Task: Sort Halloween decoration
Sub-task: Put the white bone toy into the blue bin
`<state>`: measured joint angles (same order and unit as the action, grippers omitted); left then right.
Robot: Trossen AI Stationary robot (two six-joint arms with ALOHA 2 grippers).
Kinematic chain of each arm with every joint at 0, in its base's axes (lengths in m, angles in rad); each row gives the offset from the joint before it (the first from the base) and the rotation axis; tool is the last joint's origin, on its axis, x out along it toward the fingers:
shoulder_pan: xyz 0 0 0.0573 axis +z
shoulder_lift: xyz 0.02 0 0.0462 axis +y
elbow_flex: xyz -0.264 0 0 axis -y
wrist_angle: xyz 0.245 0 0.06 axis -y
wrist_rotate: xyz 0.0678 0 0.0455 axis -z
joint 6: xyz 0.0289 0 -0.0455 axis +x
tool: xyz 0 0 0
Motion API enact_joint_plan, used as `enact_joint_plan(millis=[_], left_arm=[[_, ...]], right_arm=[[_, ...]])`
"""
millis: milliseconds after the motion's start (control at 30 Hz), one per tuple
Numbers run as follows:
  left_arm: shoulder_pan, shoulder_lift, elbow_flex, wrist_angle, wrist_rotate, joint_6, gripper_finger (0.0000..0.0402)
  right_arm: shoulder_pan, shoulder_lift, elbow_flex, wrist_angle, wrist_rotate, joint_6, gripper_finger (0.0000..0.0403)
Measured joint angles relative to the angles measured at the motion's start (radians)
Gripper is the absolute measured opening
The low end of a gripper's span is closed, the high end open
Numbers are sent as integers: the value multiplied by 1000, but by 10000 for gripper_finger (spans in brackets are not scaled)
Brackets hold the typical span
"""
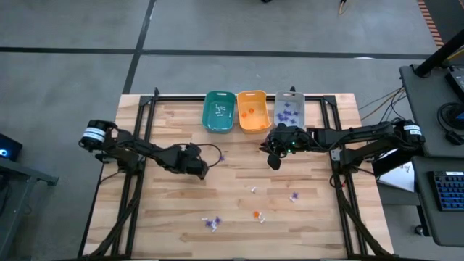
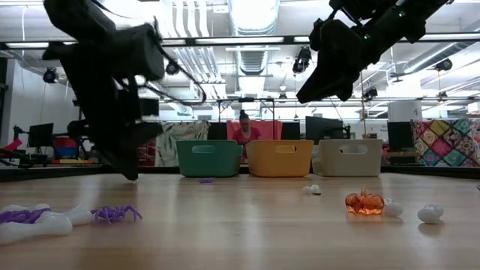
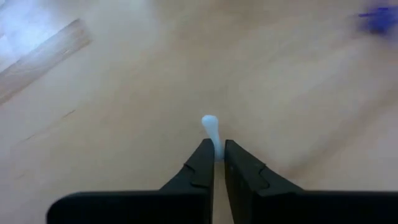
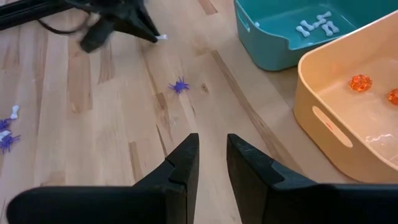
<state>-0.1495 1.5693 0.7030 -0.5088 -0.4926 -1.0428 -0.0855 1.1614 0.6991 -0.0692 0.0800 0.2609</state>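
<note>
Tiny Halloween trinkets lie scattered on the wooden table: a purple spider (image 1: pixel 221 156), a white piece (image 1: pixel 254 189), an orange pumpkin (image 2: pixel 364 202) and a purple and white cluster (image 1: pixel 212 222). My left gripper (image 1: pixel 203 172) is at mid-table on the left, slanting down, shut on a small white trinket (image 3: pixel 210 127). My right gripper (image 1: pixel 273 163) hovers above the table in front of the orange bin (image 1: pixel 252 110), open with nothing between its fingers (image 4: pixel 186 158). The teal bin (image 1: pixel 218 111) holds white bones, the orange bin holds orange pieces, and the grey bin (image 1: pixel 288 109) holds purple ones. My left gripper pinches the white trinket between its two fingertips (image 3: pixel 202 155). One rounded end (image 3: pixel 209 122) sticks out past the tips. The fingers slant down from the table's left side. Whether the trinket is clear of the tabletop, I cannot tell.
The three bins stand side by side at the table's far edge. Loose trinkets lie in the near half of the table, between the arms. A person (image 2: pixel 244 129) sits in the room beyond the bins.
</note>
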Motion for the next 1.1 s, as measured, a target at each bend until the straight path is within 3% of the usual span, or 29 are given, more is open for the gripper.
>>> enact_joint_plan(millis=[133,367,600,833,1100], left_arm=[[-32,-81,0,93,-6,117,1],[-53,-184,-11,364,-12,449,0],[-24,-203,-11,587,123,746,0],[159,-212,24,546,220,905,0],[500,-193,141,412,412,1147,0]], right_arm=[[0,0,0,0,0,-8,73],[0,0,0,0,0,-10,73],[0,0,0,0,0,-10,73],[0,0,0,0,0,-9,73],[0,0,0,0,0,-10,73]])
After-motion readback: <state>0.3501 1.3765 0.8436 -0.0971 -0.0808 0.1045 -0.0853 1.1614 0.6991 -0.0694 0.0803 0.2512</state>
